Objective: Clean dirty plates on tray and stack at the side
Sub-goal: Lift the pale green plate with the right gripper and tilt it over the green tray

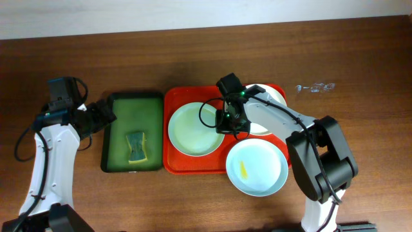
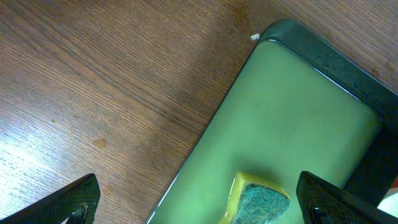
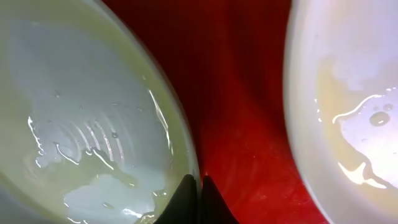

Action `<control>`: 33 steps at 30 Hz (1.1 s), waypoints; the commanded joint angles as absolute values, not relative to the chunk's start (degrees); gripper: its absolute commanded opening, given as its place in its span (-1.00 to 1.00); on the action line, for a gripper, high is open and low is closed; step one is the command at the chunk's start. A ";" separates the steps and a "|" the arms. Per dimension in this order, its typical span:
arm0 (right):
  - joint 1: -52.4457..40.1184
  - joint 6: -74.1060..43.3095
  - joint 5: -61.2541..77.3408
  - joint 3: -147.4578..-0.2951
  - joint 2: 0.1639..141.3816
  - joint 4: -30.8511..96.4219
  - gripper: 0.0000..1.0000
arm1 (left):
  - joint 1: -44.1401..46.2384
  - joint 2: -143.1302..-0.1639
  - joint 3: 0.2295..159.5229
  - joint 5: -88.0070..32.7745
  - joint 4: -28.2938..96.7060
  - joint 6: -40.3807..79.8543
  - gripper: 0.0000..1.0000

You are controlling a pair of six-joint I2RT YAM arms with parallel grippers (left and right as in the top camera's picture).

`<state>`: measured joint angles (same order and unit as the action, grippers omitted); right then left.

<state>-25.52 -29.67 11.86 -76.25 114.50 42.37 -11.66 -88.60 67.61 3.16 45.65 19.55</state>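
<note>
The red tray (image 1: 174, 164) holds a pale green plate (image 1: 193, 129) on its left, a cream-white plate (image 1: 265, 96) at its back right, partly hidden by the right arm, and a pale blue plate (image 1: 257, 169) with a yellow smear at its front right. My right gripper (image 1: 230, 122) is shut on the right rim of the pale green plate (image 3: 93, 124); the cream-white plate (image 3: 348, 93) lies to its right. My left gripper (image 2: 199, 202) is open above the left edge of the dark green tray (image 2: 298, 106), with the sponge (image 2: 258, 202) to the right of its fingers.
The dark green tray (image 1: 122, 106) with the yellow-green sponge (image 1: 136, 147) sits left of the red tray. Brown wooden table (image 1: 360, 64) surrounds both; a small shiny mark (image 1: 315, 87) lies at the back right.
</note>
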 commanded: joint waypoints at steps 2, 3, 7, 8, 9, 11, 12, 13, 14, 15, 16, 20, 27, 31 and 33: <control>-24.91 -29.61 12.97 -76.40 114.26 43.05 -0.92 | -11.68 -87.61 68.77 2.76 45.56 19.73 0.99; -23.77 -29.63 14.85 -77.82 114.13 44.93 -0.92 | -11.68 -87.61 68.77 2.76 45.56 19.73 0.98; -21.80 -29.19 15.44 -82.30 109.06 50.43 -0.92 | -11.68 -87.61 68.77 2.76 45.56 19.73 0.98; -21.71 -29.19 15.90 -82.65 108.20 50.57 -0.92 | -11.68 -87.61 68.77 2.76 45.56 19.73 0.98; -21.63 -29.21 16.08 -82.78 107.57 50.61 -0.92 | -11.68 -87.61 68.77 2.76 45.56 19.73 0.98; -21.61 -29.21 16.08 -84.03 107.44 51.99 -0.92 | -11.68 -87.61 68.77 2.76 45.56 19.73 0.98; -21.63 -29.21 16.08 -86.02 107.44 53.82 -0.92 | -11.68 -87.61 68.77 2.76 45.56 19.73 0.98; -21.63 -29.26 16.08 -87.72 107.44 54.81 -0.92 | -11.68 -87.61 68.77 2.76 45.56 19.73 0.99; -21.74 -29.47 16.01 -90.76 107.44 55.72 -0.92 | -11.68 -87.61 68.77 2.76 45.56 19.73 0.98; -21.78 -31.00 15.62 -92.29 107.44 55.24 -0.92 | -11.68 -87.61 68.77 2.76 45.56 19.73 0.98; -21.78 -33.65 15.62 -92.60 107.44 52.45 -0.92 | -11.68 -87.61 68.77 2.76 45.56 19.73 0.98; -26.85 -38.98 8.93 -92.60 109.97 44.47 -0.92 | -11.68 -87.61 68.77 2.76 45.56 19.73 0.99; -42.96 -37.74 -20.43 -92.58 111.04 35.94 -0.92 | -11.68 -87.61 68.77 2.76 45.56 19.73 0.98; -47.81 -25.15 -30.46 -92.60 111.07 27.09 -0.92 | -11.68 -87.61 68.77 2.76 45.58 19.73 0.98; -49.30 -17.08 -35.55 -92.60 111.07 21.87 -0.92 | -11.68 -87.61 68.77 2.76 45.58 19.73 0.98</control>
<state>-48.38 -24.82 -28.75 -91.59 110.87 24.27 -11.66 -88.60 67.64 3.16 45.65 19.55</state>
